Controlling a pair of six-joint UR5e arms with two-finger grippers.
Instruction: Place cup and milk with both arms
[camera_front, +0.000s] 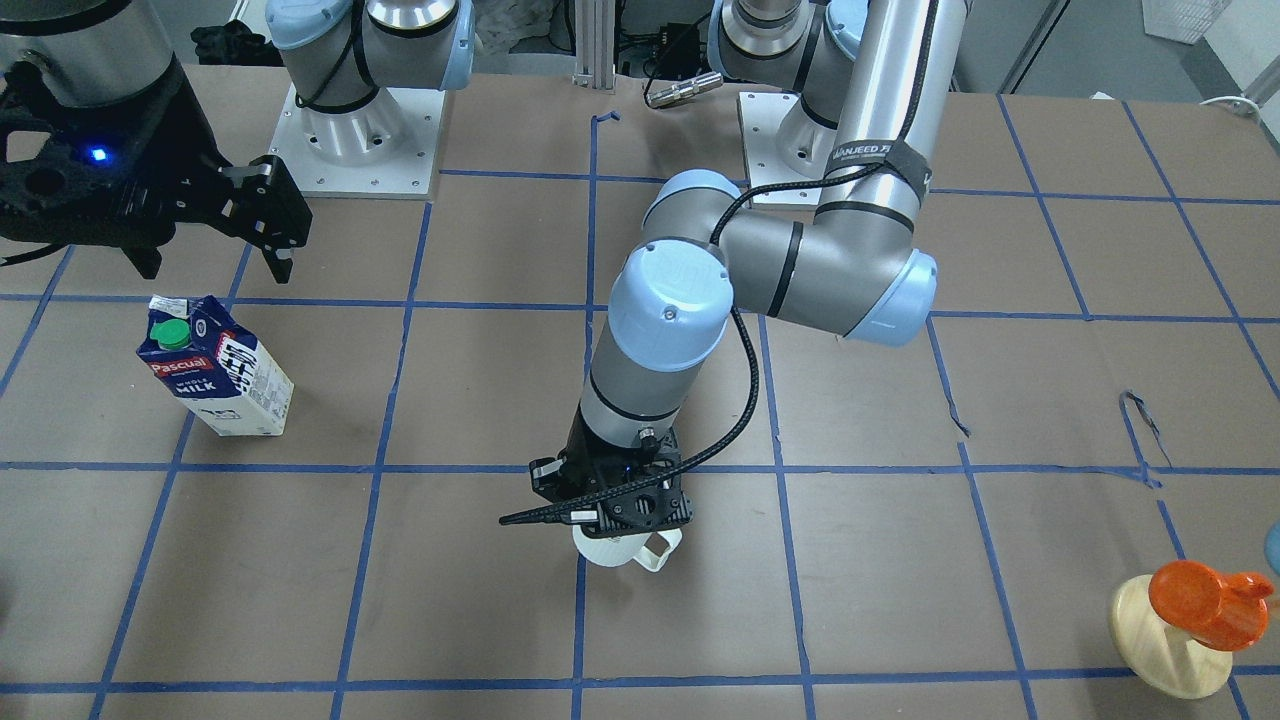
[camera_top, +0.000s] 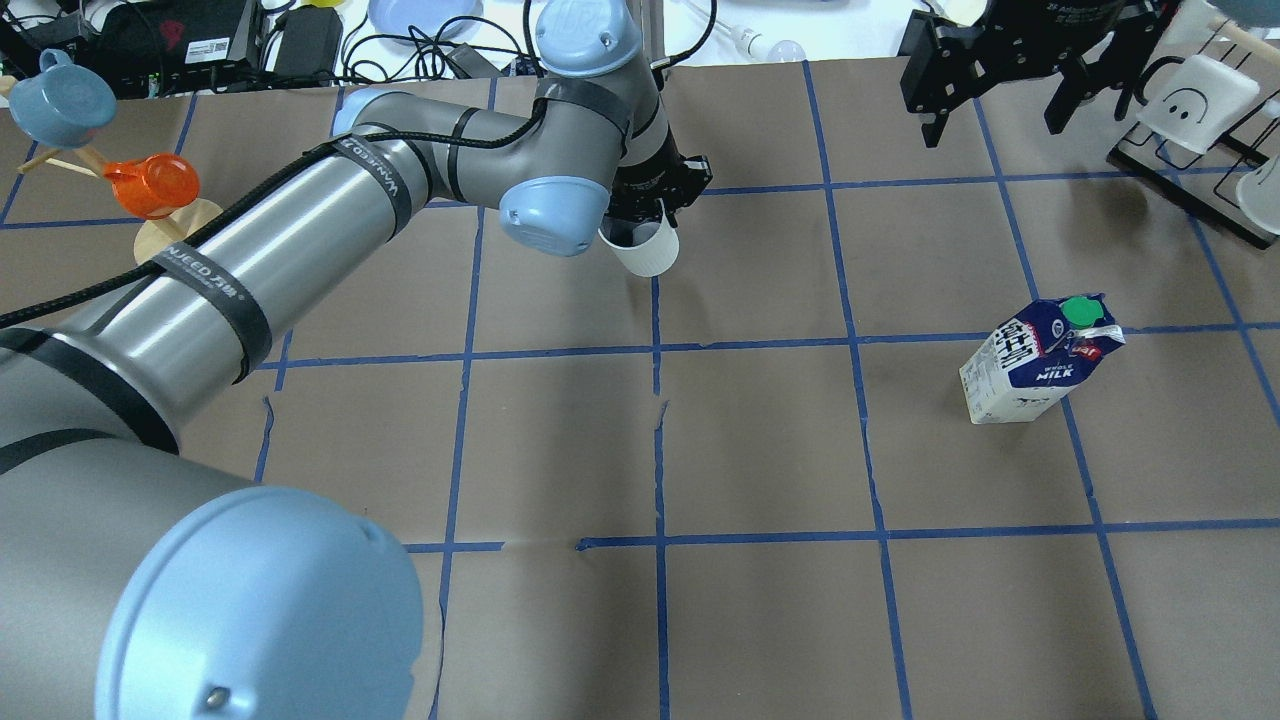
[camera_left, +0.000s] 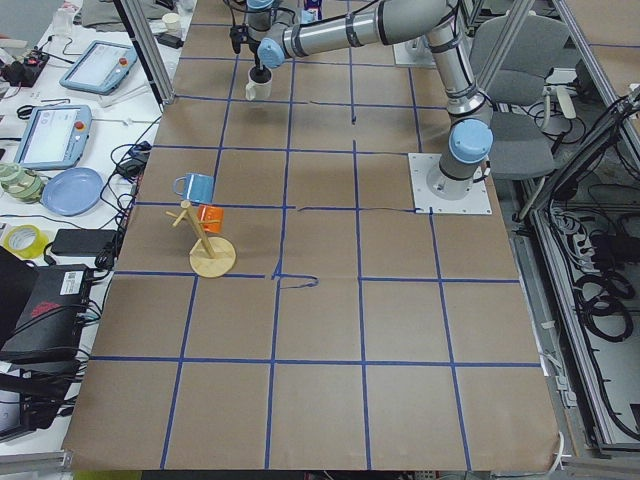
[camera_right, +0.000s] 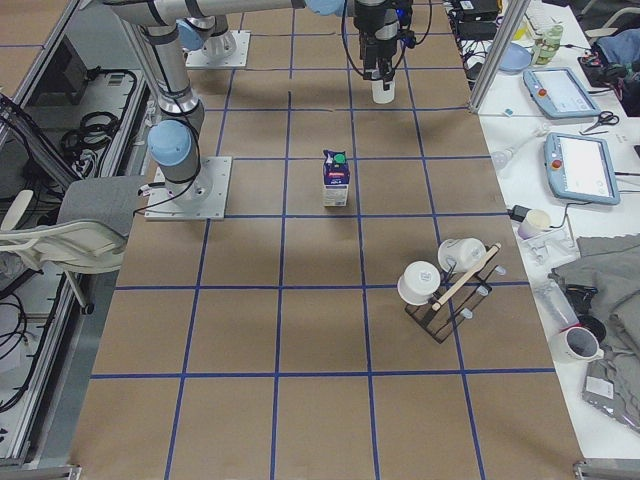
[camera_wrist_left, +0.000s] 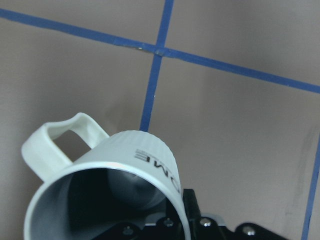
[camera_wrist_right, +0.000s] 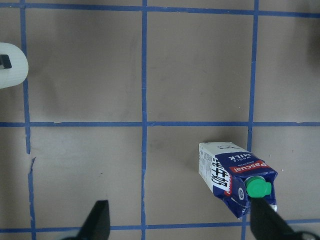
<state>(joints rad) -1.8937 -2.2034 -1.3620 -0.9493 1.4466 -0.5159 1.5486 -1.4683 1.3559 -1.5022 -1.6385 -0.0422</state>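
The white "HOME" cup (camera_front: 628, 550) hangs tilted in my left gripper (camera_front: 612, 512), which is shut on its rim near the table's middle line, on the far side from the robot. The cup also shows in the overhead view (camera_top: 645, 248) and the left wrist view (camera_wrist_left: 145, 165), handle to the left. Whether it touches the table I cannot tell. The milk (camera_front: 215, 365) stands upright on the robot's right side, also in the overhead view (camera_top: 1035, 365). My right gripper (camera_top: 1000, 100) is open and empty, high above the table; in its wrist view the milk (camera_wrist_right: 235, 177) is below, near the right finger.
An orange cup on a wooden stand (camera_front: 1200, 610) and a blue cup (camera_top: 65, 100) sit at the table's left end. A black rack with white mugs (camera_top: 1195, 100) stands at the right end, well away from the right gripper. Blue tape lines grid the brown table.
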